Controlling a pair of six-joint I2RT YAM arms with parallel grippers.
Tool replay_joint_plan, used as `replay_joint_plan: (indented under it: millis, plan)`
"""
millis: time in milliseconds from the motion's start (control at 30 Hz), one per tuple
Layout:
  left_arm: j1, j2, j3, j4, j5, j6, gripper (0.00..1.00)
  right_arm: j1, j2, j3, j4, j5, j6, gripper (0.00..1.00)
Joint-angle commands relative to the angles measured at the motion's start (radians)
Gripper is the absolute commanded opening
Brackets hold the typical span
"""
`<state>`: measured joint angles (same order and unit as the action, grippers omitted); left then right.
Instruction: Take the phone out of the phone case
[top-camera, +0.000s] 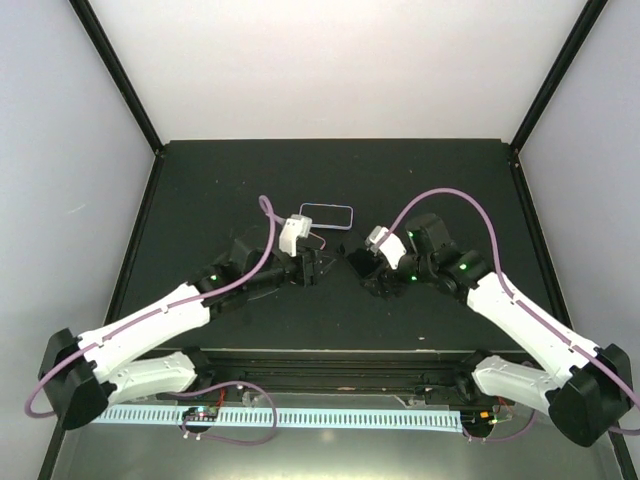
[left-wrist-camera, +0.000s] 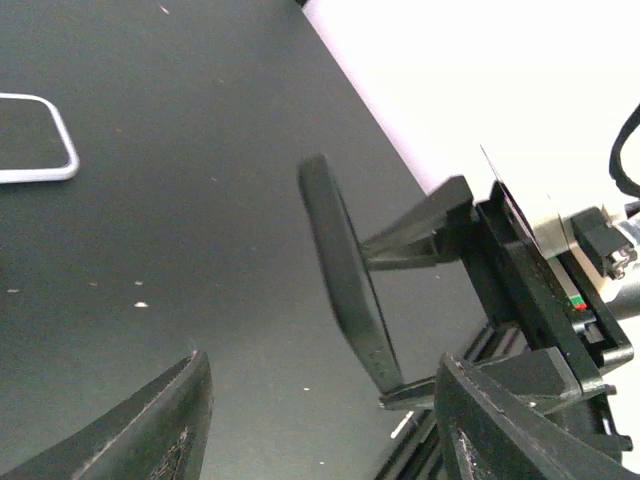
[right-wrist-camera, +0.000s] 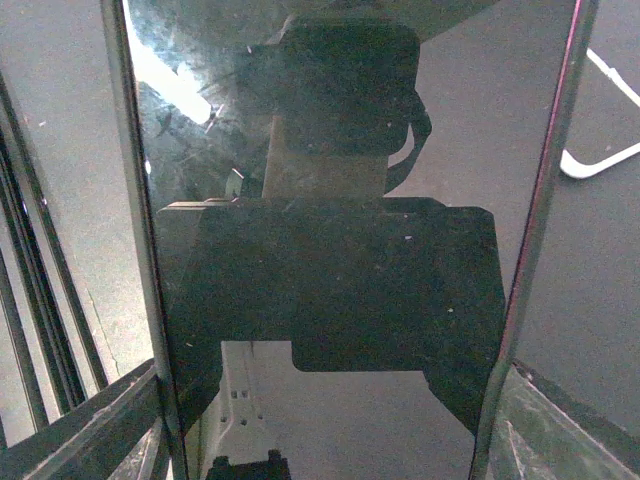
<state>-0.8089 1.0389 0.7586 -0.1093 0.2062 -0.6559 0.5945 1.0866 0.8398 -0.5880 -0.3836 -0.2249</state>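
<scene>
The empty clear phone case (top-camera: 326, 216) lies flat on the black table behind the grippers; its white rim also shows in the left wrist view (left-wrist-camera: 68, 150) and the right wrist view (right-wrist-camera: 600, 160). My right gripper (top-camera: 354, 265) is shut on the black phone (right-wrist-camera: 330, 200) and holds it off the table, its glossy screen filling the right wrist view between the fingers (right-wrist-camera: 100, 420). In the left wrist view the phone (left-wrist-camera: 345, 280) stands edge-on in the right gripper (left-wrist-camera: 375, 322). My left gripper (top-camera: 312, 268) is open and empty (left-wrist-camera: 325, 420), just left of the phone.
The black table (top-camera: 200, 200) ends in black frame posts at the back corners and white walls. A rail (top-camera: 330, 360) runs along the near edge between the arm bases.
</scene>
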Motion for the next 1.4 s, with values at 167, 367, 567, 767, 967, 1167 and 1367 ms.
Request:
replay_joint_plan:
  millis: [167,367,567,767,967,1167,1367]
  plan:
    - [-0.105,0.138,0.109,0.110,-0.126,-0.095,0.48,-0.001,-0.082,-0.019,0.138,0.014,0.039,0.37]
    - [-0.126,0.205,0.134,0.171,-0.163,-0.116,0.40,0.000,-0.109,-0.032,0.155,0.033,0.041,0.38]
    - [-0.137,0.265,0.173,0.198,-0.176,-0.115,0.27,-0.001,-0.112,-0.038,0.167,0.068,0.054,0.38]
    - [-0.144,0.288,0.179,0.227,-0.174,-0.122,0.15,-0.001,-0.118,-0.043,0.178,0.108,0.065,0.38]
    - [-0.145,0.291,0.181,0.236,-0.163,-0.096,0.02,0.000,-0.120,-0.045,0.182,0.115,0.066,0.42]
    - [-0.129,0.193,0.191,0.137,-0.199,0.015,0.01,-0.001,-0.125,-0.018,0.132,0.065,0.040,1.00]
    - [-0.077,0.033,0.224,-0.098,-0.127,0.294,0.01,-0.001,-0.161,0.059,0.034,-0.076,0.016,1.00]
